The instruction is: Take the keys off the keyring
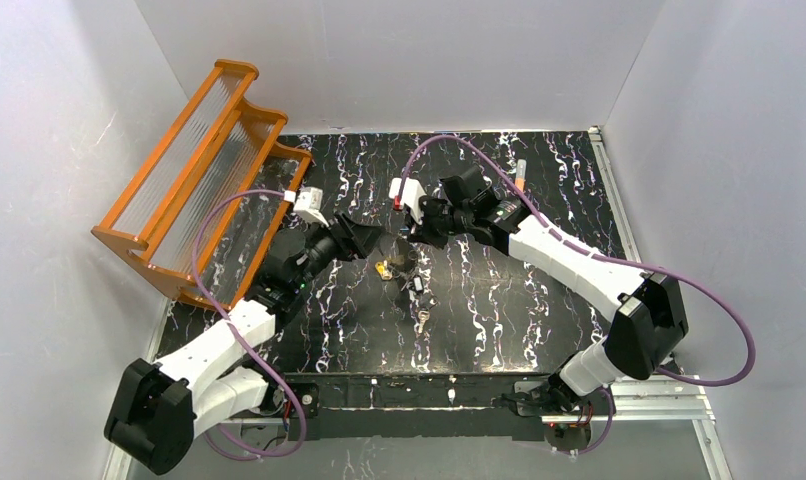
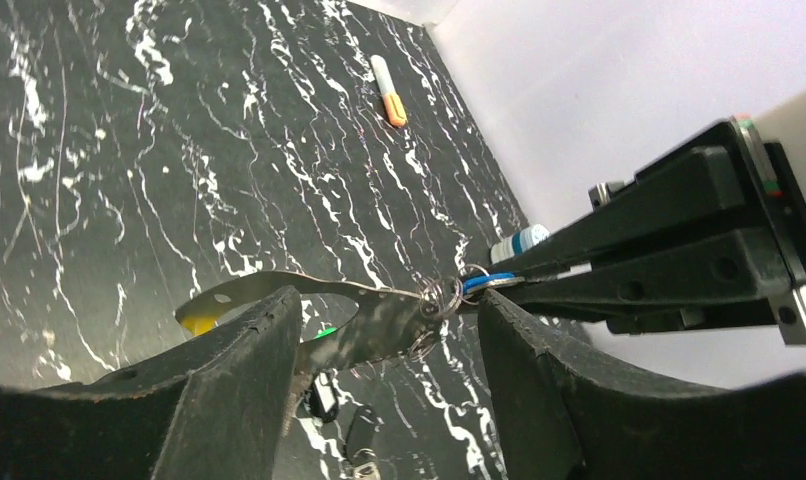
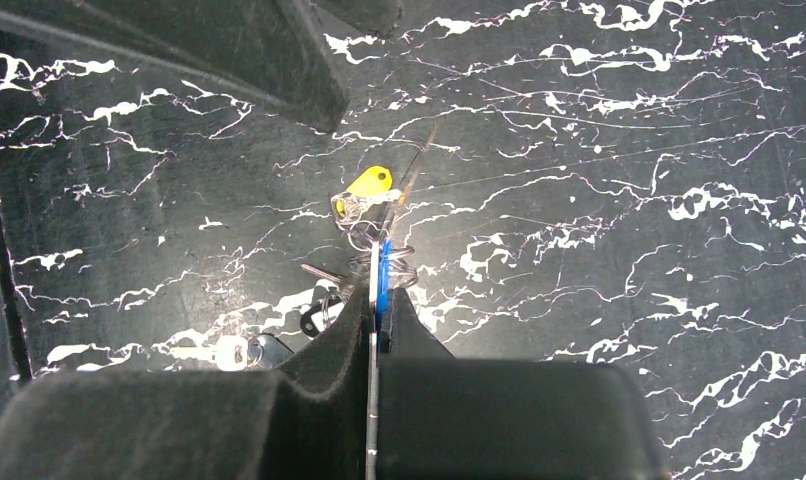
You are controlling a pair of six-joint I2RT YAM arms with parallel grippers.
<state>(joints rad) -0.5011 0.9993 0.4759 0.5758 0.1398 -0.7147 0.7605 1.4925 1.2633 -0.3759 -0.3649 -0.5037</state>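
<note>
Black marbled table point(image 1: 539, 330), white walls point(image 1: 399, 60)

The tabletop point(image 1: 539, 300) is a black slab with white marble veining. An orange rack point(image 1: 194, 170) with ribbed clear panels sits tilted at the far left corner. A small orange-and-white tube point(image 1: 520, 172) lies flat near the far right edge, well apart from all other items. Near the centre, two loose keys lie flat and apart from each other: a dark-headed key point(image 1: 419, 283) and, nearer the front edge, a light metal key point(image 1: 422, 318). A yellow-headed key point(image 1: 384, 268) sits just left of the dark-headed key; its contact with the surface cannot be confirmed
</note>
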